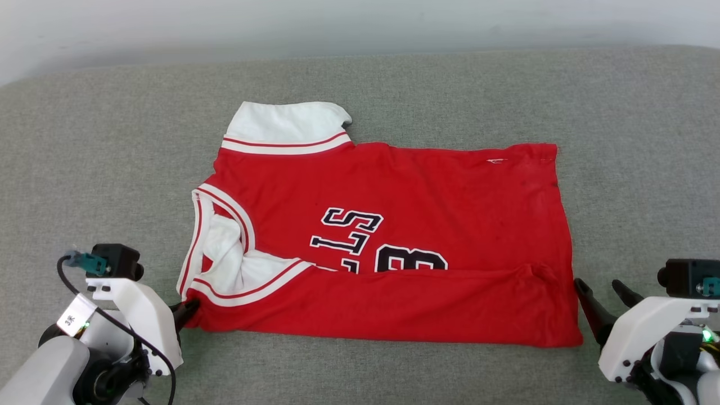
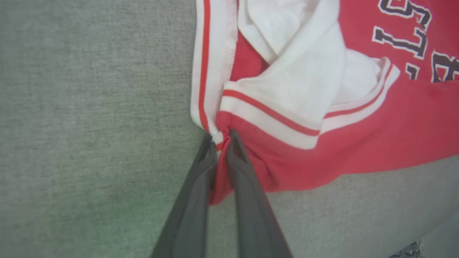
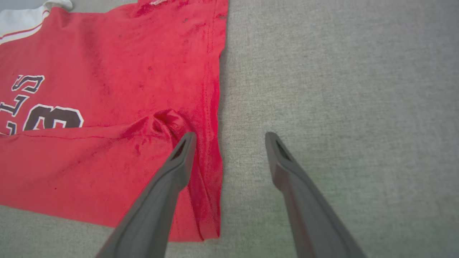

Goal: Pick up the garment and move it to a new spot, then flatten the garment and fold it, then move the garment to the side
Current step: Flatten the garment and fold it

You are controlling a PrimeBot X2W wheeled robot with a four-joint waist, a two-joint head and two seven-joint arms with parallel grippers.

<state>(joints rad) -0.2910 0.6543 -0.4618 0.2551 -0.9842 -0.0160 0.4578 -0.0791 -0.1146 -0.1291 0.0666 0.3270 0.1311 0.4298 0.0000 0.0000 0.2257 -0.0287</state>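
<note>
The red garment (image 1: 422, 185) lies spread on a grey fabric surface, collar to the left and hem to the right. Its near long edge is folded up over the lower part of the black letters and number. A white sleeve (image 1: 281, 121) sticks out at the far left. My left gripper (image 1: 188, 309) is shut on the garment (image 2: 376, 129) at the near shoulder, red cloth pinched between its tips (image 2: 219, 139) beside the striped collar trim. My right gripper (image 1: 601, 291) stands open at the near hem corner. One finger lies over the garment (image 3: 107, 71), the other over bare surface, gripper (image 3: 229, 138).
The grey padded surface (image 1: 112, 140) stretches wide around the garment, with free room to the left, right and near side. A pale wall (image 1: 360, 22) runs along its far edge.
</note>
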